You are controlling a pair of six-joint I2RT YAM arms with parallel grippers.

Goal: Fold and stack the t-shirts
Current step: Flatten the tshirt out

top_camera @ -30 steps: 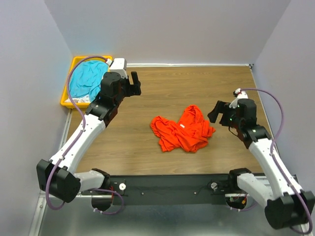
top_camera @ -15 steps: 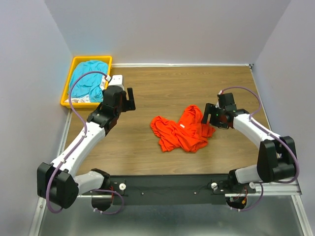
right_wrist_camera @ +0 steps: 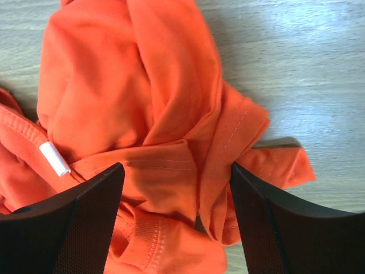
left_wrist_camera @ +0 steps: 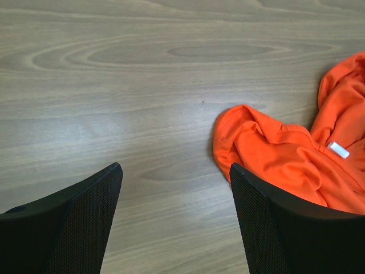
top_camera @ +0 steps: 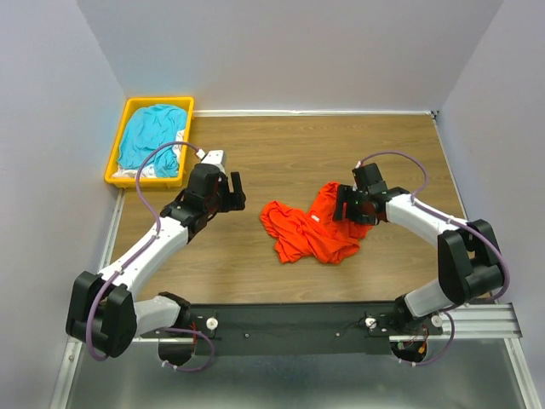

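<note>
Wood-grain table (top_camera: 289,153) is carrying a crumpled orange-red t-shirt (top_camera: 313,226), which is lying near the middle, slightly to the right. Left gripper (top_camera: 236,192) is hovering just left of that shirt over bare wood, its fingers (left_wrist_camera: 74,217) standing wide apart with nothing between them. Right gripper (top_camera: 343,205) is hanging over the shirt's far right edge, fingers (right_wrist_camera: 274,222) spread wide either side of bunched cloth, not pinching it. At the far left corner, a teal t-shirt (top_camera: 152,136) is sitting in a yellow bin (top_camera: 158,100)
</note>
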